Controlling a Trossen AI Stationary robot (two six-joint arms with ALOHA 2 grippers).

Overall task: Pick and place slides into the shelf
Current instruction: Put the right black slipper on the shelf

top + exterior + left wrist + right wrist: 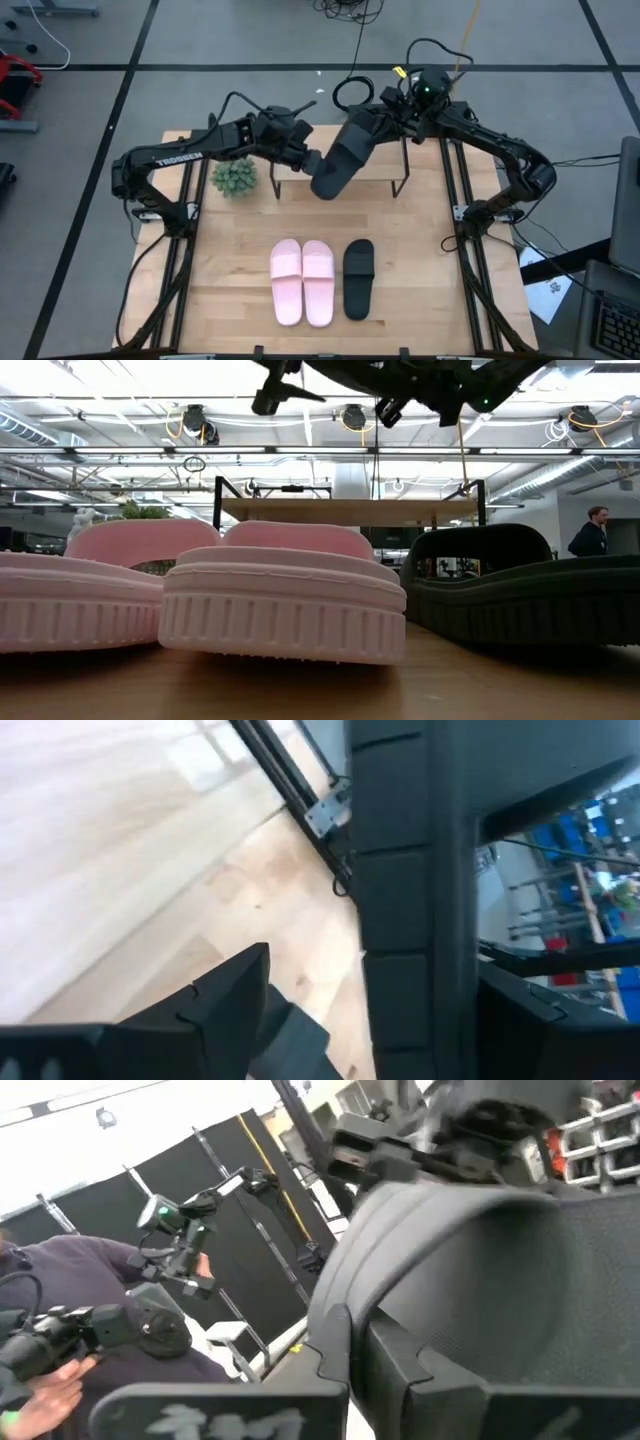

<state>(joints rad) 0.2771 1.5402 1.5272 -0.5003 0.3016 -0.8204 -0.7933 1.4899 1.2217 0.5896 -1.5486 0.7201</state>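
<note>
1. Slide, black (pixel 342 155): held in the air above the shelf (pixel 380 172) at the back of the table (pixel 230 290), tilted, with both arms meeting at it.
2. Right gripper (pixel 378 118): jaws clamped on the upper end of the held slide.
3. Left gripper (pixel 312 165): at the lower end of the held slide; its jaws are part open.
4. Second black slide (pixel 359 278): flat on the table front, just right of the pink pair (pixel 302 281).
5. Pink pair: side by side, touching.
6. Plant (pixel 234 176): left of the shelf.
</note>
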